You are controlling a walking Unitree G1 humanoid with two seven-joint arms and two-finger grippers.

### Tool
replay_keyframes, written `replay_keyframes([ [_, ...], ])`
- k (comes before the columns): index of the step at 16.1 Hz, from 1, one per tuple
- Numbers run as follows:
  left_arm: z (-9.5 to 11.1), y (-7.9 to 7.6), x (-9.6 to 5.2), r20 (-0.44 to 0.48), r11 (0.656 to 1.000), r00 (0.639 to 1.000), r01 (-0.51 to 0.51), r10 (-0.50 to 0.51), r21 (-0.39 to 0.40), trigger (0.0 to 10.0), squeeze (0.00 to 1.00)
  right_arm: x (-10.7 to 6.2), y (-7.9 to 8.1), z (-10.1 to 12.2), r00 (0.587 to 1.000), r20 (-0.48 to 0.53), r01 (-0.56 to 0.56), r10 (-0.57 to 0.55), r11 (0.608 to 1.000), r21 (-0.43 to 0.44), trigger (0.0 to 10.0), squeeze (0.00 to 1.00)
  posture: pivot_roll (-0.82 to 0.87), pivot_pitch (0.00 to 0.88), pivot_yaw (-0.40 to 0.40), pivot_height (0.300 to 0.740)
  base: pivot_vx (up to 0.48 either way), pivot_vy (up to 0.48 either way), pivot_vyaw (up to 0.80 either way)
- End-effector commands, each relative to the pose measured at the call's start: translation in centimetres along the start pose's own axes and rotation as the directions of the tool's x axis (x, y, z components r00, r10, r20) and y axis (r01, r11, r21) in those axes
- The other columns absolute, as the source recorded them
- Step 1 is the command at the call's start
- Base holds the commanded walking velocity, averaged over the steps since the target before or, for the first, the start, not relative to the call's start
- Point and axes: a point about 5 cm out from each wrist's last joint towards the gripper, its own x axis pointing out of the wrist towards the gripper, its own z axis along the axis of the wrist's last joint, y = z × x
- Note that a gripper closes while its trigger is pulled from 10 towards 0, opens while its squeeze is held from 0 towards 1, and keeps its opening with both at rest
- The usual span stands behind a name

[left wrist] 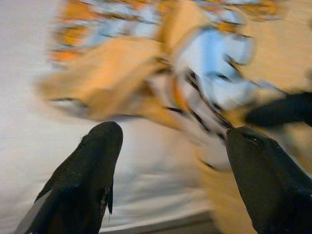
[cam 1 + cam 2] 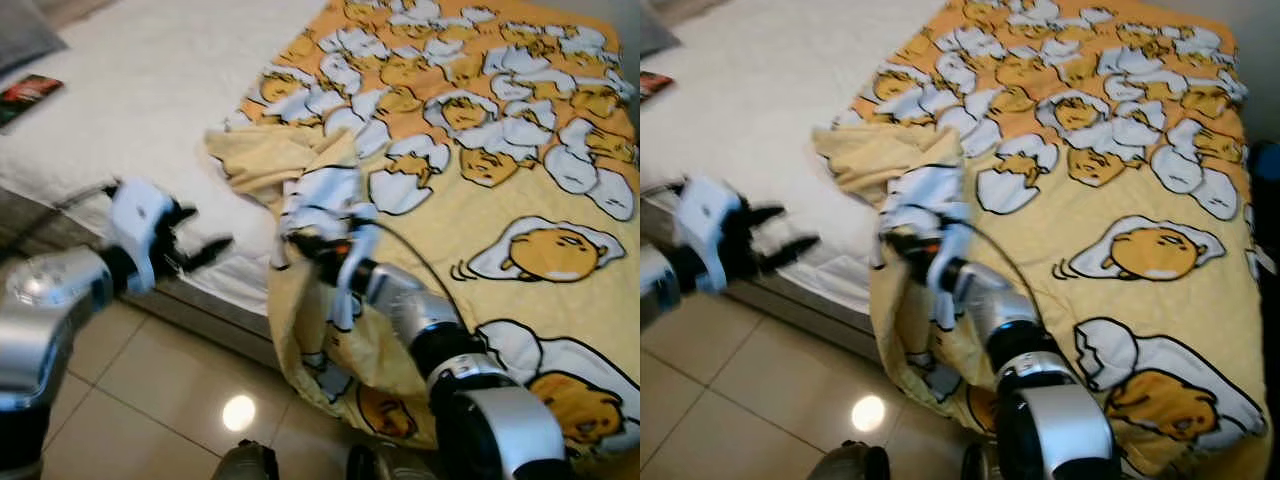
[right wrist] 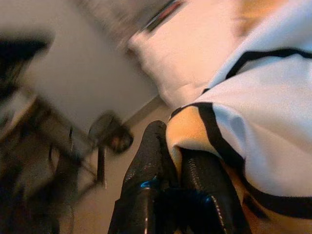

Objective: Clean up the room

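You are facing a bed (image 2: 140, 90) with a white sheet, and the yellow blanket (image 2: 520, 190) printed with egg characters covers its right part and hangs over the near edge toward the tiled floor (image 2: 150, 390). Its near left corner is bunched and folded back, showing a plain yellow underside. Your right gripper (image 2: 312, 243) sits at that bunched corner; the head views blur its fingers there, but your right wrist view shows the two black fingers (image 3: 146, 170) pressed together with a fold of the white, black-lined fabric pinched between them. Your left gripper (image 2: 195, 250) hovers over the bed's near edge, left of the blanket and apart from it. In your left wrist view its fingers (image 1: 92, 165) stand wide apart with nothing between them, the blurred blanket corner beyond. At the far left of the sheet lies a small dark book (image 2: 30, 92), well away from both grippers.
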Motion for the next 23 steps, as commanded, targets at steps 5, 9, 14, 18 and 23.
replay_keyframes([
  [5, 1.1, 3.4, -1.0, 0.008, 0.985, 0.985, -0.171, 0.171, 0.013, 10.0, 0.0, 3.4, 6.0, -3.7, 0.945, -0.209, -0.284, 0.25, 0.947, -0.152, 0.0, 0.0, 0.01, 0.023, 0.024, 0.74, 0.0, 0.0, 0.0],
  [9, 0.5, 2.6, -0.5, -0.023, 0.992, 0.992, -0.127, 0.127, 0.004, 10.0, 0.0, 3.7, 7.8, -5.3, 0.909, -0.279, -0.367, 0.311, 0.913, -0.179, 10.0, 0.0, 0.02, 0.019, 0.037, 0.74, 0.0, 0.0, 0.0],
  [14, 0.8, 2.7, -0.2, -0.035, 0.996, 0.996, -0.086, 0.087, 0.012, 10.0, 0.0, 2.8, 7.6, -5.9, 0.883, -0.31, -0.402, 0.351, 0.909, -0.115, 10.0, 1.0, 0.03, 0.042, 0.046, 0.74, 0.0, 0.0, 0.0],
  [18, 0.6, 2.5, 0.0, -0.041, 0.997, 0.997, -0.071, 0.071, 0.009, 10.0, 0.0, 1.3, 6.1, -6.2, 0.869, -0.367, -0.398, 0.331, 0.909, -0.123, 10.0, 1.0, 0.02, 0.039, 0.044, 0.74, 0.0, 0.0, 0.0],
  [23, 0.2, 2.1, 0.2, -0.056, 0.998, 0.997, -0.056, 0.056, 0.009, 10.0, 0.0, -2.4, 2.0, -7.4, 0.894, -0.422, -0.235, 0.151, 0.96, -0.154, 10.0, 1.0, 0.02, 0.04, 0.044, 0.74, 0.0, 0.0, 0.0],
])
